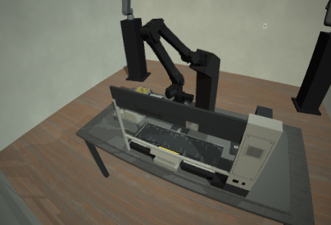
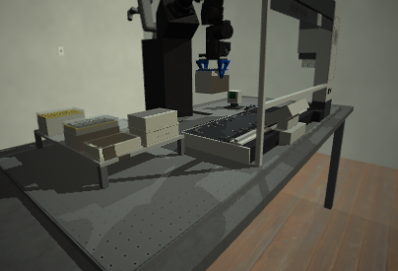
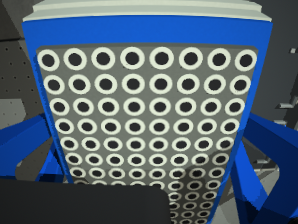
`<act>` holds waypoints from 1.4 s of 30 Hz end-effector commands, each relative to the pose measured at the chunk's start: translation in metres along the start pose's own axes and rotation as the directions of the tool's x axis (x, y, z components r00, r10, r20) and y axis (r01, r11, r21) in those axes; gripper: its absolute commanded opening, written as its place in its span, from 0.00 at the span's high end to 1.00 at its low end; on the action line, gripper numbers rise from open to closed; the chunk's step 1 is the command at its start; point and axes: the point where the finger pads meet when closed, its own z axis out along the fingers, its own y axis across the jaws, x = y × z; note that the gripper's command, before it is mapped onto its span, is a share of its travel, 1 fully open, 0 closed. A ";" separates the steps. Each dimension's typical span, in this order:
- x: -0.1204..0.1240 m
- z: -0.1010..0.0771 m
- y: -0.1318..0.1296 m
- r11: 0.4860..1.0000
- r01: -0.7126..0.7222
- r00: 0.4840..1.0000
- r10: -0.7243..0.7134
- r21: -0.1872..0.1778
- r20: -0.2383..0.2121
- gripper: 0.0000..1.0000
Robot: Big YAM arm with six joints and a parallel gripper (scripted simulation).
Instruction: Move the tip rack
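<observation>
i see the gripper (image 2: pixel 213 65) clamped on the tip rack (image 3: pixel 143 116), carrying it uncovered in the air above the deck (image 2: pixel 222 129), straight in the wrist view. the shelf (image 2: pixel 105 161) with its other boxes sits well apart to the side.

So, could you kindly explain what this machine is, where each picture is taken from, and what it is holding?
It is a single black jointed robot arm with a two-fingered claw, standing behind a grey lab table. One picture looks down from high up, one looks along the table from the side, and one is taken from the wrist, looking past the claw. On the table stands a frame over a deck, and to the side a low shelf carrying several boxes. The claw is closed on a tip rack, a blue-edged box of round openings in rows, held in the air above the table with no cover on it.
</observation>
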 end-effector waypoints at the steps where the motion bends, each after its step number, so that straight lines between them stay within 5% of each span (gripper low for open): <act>1: -0.010 -0.014 0.012 1.000 -0.004 1.000 0.004 -0.020 0.021 1.00; 42: -0.008 -0.068 0.006 1.000 -0.005 1.000 0.006 -0.008 0.017 1.00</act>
